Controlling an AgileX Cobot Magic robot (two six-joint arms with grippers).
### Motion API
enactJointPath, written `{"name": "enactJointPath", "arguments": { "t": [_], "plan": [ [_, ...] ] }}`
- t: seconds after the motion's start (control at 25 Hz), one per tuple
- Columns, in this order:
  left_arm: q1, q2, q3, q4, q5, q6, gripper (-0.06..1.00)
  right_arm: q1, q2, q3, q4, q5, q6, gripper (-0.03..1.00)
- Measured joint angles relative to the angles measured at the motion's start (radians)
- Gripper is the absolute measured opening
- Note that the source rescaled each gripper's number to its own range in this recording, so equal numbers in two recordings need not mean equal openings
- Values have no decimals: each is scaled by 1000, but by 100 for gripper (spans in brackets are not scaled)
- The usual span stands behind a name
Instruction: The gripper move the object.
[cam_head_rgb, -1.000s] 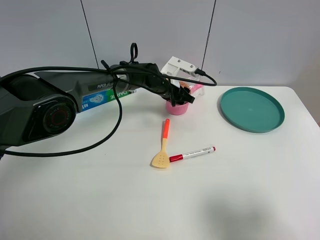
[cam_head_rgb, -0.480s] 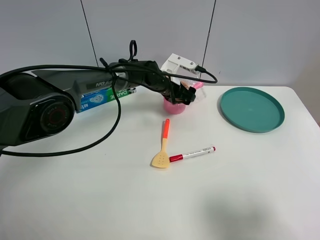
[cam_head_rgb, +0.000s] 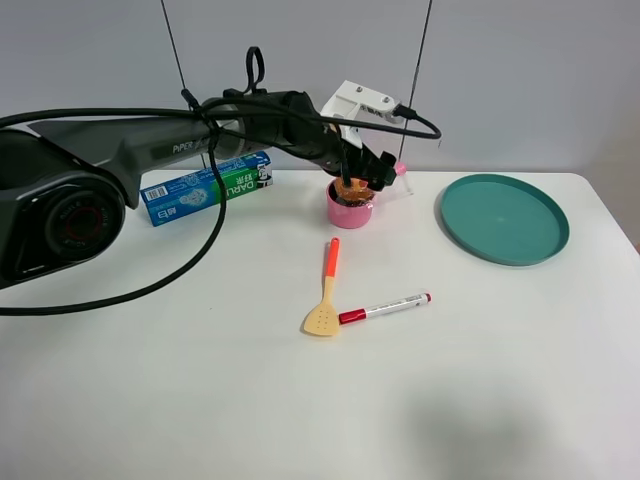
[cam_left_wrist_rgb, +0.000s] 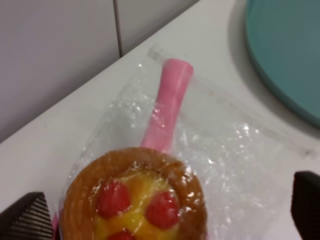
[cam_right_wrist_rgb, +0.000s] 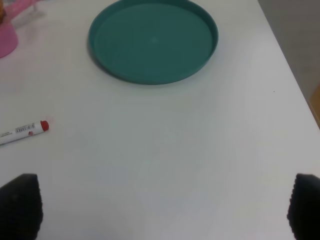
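The left gripper (cam_head_rgb: 365, 178) hangs just above the pot (cam_head_rgb: 350, 212) with its jaws spread wide. In the left wrist view its fingertips (cam_left_wrist_rgb: 22, 220) sit at the far edges, and neither pad clearly presses on anything. The pastry (cam_left_wrist_rgb: 134, 197) lies between them in its wrapper (cam_left_wrist_rgb: 235, 160). It seems to rest on top of the pot, covering the mouth, with the handle (cam_left_wrist_rgb: 167, 107) showing through the plastic. Whether a finger touches the wrapper I cannot tell. The right gripper (cam_right_wrist_rgb: 160, 205) is also spread and holds nothing, over bare table (cam_right_wrist_rgb: 165, 150) near the plate (cam_right_wrist_rgb: 152, 42).

With the jaws apart over a resting pastry, the step looks like backing off, though it could be lining up a fresh grip. Either way the move should be straight up or straight down. The crinkly plastic snags easily, and the pot looks light enough to tip or slide if a finger drags the wrapper sideways. For a grip, the pads should close on the pastry's body, not on loose film.

Half a second ago the left gripper was lower, tight over the pot. A second ago it was lower still, with the jaws around the rim. The arm has since risen, and the box (cam_head_rgb: 205, 188) it partly covered now shows fully. The spatula (cam_head_rgb: 325, 290), the marker (cam_head_rgb: 385, 307) and the plate have not shifted, but the pot has moved slightly left
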Motion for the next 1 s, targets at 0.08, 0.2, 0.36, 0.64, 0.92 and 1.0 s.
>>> {"name": "enactJointPath", "arguments": {
  "t": [0.08, 0.2, 0.36, 0.64, 0.92, 1.0],
  "plan": [
    [0, -22, 0, 4, 25, -1, 95, 0, 0, 0, 0, 0, 0, 100],
    [0, -73, 0, 19, 86, -3, 95, 0, 0, 0, 0, 0, 0, 100],
    [-8, -151, 0, 106, 201, -5, 95, 0, 0, 0, 0, 0, 0, 100],
    [-5, -281, 0, 201, 340, -34, 95, 0, 0, 0, 0, 0, 0, 100],
    [86, -402, 0, 258, 487, -56, 95, 0, 0, 0, 0, 0, 0, 100],
    [133, -427, 0, 282, 519, -62, 95, 0, 0, 0, 0, 0, 0, 100]
  ]
}}
